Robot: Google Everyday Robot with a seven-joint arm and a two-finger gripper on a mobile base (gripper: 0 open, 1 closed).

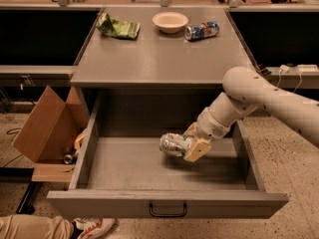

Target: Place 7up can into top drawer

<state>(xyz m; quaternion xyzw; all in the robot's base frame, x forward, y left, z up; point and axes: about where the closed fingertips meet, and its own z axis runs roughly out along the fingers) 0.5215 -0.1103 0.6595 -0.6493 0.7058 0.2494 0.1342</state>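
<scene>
The top drawer (124,171) is pulled wide open below the grey counter, with a small dark wire handle (168,210) on its front panel. My gripper (188,142) reaches in from the right and is opening around the 7up can (174,144), a shiny silver can on its side. The can hangs low inside the drawer, near the middle, just above the drawer floor.
On the counter (159,59) lie a green chip bag (117,27), a white bowl (170,21) and a blue, red and white can (202,30) on its side. An open cardboard box (47,126) stands left of the drawer. A shoe (94,227) shows at the bottom left.
</scene>
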